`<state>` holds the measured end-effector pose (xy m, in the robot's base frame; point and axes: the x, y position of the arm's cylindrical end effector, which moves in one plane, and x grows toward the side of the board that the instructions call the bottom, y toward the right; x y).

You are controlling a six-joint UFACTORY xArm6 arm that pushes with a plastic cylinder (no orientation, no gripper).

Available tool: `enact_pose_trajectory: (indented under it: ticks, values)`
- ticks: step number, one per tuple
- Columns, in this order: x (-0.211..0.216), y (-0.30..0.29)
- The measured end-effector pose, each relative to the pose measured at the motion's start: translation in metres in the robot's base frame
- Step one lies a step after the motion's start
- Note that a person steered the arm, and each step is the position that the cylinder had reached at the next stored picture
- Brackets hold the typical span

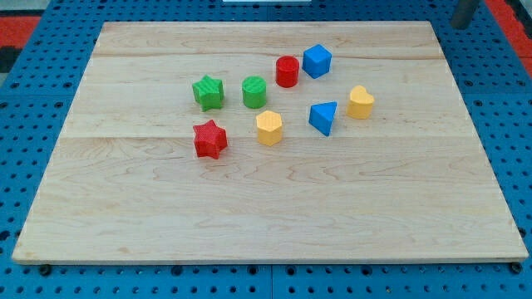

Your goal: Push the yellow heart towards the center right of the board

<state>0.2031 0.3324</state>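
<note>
**Yellow heart sits right of centre, tip not clearly seen**

Yellow heart [361,101] lies on the wooden board [266,216], a bit toward the view's right of the block cluster and in the upper half. Just to its left, apart, is the blue triangle-like block [323,117]. Up and left of the heart: blue cube-like block [317,61], with the red cylinder [288,71] just beside it on the left. Further left in the same loose row: green cylinder [254,91], then green star [209,92]. Below those: yellow hexagon-ish block [269,128] and red star [210,139]. None of the blocks touch each other.

A grey cylindrical part [464,12] pokes in at the view's top right corner, off the board; possibly the rod, but it is cut by the frame edge and my tip's end cannot be made out. It is well apart from the heart and from all blocks. No fingers on this rig, so their state cannot be told. The board rests on a blue perforated desk [33,83].
</note>
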Motion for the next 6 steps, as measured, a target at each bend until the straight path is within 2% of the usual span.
enact_pose_trajectory:
  ticks: [1,2,3,4,5,6]
  values:
    - [0.043,-0.037]
    - [0.106,-0.090]
    - [0.128,-0.144]
    - [0.128,-0.202]
    - [0.145,-0.242]
    - [0.173,-0.255]
